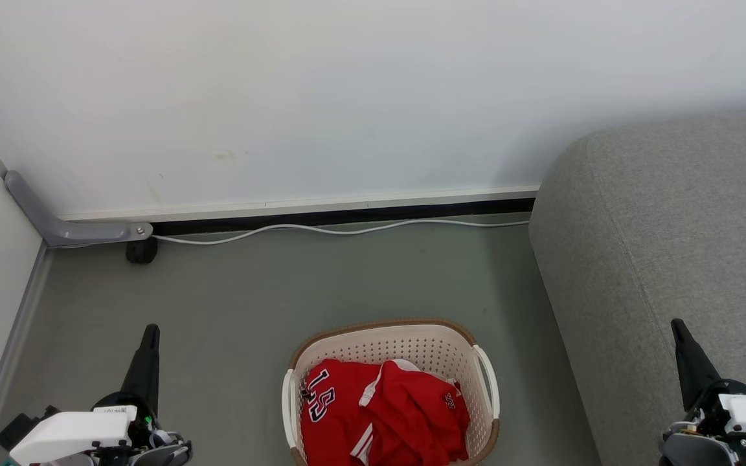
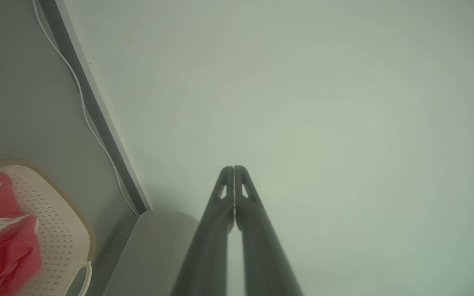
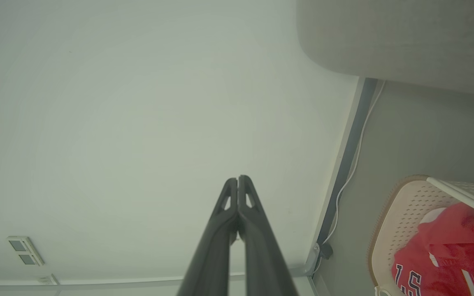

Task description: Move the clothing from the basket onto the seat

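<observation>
Head view: clothing (image 1: 386,414) between grippers (image 1: 151,330) (image 1: 676,325)

Soft even light, faint shadow beside the seat (image 1: 671,226); wrist views hazy, greenish.

The dull grey-green floor (image 1: 250,304) runs back to a pale wall (image 1: 347,97). On it, near the front, stands a cream perforated plastic laundry basket (image 1: 412,346) with a brown rim. Close on its right sits the large light-grey fabric sofa (image 1: 671,246). A thin white cable (image 1: 321,230) trails along the wall's foot, from the sofa to a small black wheel (image 1: 142,250).
</observation>
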Robot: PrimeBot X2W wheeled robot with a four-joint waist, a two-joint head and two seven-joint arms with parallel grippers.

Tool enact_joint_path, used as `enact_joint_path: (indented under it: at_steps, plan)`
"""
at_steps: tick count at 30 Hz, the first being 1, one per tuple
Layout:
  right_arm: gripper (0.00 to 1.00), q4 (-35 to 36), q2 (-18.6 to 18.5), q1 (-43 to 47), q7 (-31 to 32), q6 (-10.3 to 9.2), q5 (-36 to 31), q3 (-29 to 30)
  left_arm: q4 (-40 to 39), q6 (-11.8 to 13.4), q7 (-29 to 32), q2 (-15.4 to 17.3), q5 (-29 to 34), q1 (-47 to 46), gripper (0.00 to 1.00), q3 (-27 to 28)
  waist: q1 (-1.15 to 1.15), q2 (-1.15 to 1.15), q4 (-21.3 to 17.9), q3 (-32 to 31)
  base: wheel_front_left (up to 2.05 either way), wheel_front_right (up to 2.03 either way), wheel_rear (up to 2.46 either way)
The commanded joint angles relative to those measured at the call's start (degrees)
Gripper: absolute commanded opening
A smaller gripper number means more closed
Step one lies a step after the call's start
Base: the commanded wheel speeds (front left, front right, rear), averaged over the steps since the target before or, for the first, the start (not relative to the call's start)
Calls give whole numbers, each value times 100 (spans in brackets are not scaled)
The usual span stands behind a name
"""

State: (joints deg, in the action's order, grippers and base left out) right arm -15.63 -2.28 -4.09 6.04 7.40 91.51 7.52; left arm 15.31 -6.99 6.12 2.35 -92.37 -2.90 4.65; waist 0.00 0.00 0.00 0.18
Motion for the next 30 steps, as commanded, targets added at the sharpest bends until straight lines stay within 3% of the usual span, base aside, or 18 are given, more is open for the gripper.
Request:
enact_joint_path:
  at_steps: [1, 30]
  plan:
    - [0, 161, -60, -209, 43, 9, 68, -103, -128, -50, 34, 53, 18, -328, 0, 184, 0, 0, 0, 0, 0, 0, 0]
    - [0, 161, -60, -209, 43, 9, 68, -103, -128, -50, 34, 53, 18, -328, 0, 184, 0, 0, 0, 0, 0, 0, 0]
